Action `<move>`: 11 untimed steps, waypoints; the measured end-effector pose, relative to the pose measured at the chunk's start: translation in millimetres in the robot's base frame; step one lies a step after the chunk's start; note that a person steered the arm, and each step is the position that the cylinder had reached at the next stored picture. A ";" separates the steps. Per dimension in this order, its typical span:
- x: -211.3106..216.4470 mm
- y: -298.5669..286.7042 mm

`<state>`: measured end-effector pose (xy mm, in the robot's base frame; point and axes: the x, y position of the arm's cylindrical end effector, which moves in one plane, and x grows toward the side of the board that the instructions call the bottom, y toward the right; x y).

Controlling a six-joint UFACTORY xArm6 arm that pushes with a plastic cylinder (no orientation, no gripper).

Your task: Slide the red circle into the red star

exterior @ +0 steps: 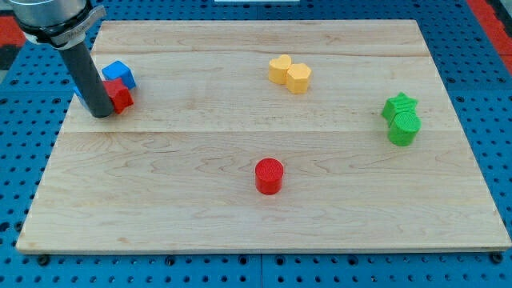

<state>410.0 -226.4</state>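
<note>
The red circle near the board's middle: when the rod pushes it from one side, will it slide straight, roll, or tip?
The red circle stands on its flat end and looks squat, so it probably slides rather than tips or rolls. Its round side may let it slip off my tip if pushed off-centre. It looks stiff.

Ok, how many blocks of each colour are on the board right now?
Red: 2, the circle and the star
Blue: 2, the cube and another partly hidden behind my rod
Yellow: 2, and
Green: 2, and
Total: 8 in view
</note>
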 end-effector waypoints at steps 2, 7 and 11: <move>28.7 165.7; 105.9 166.8; 40.5 49.7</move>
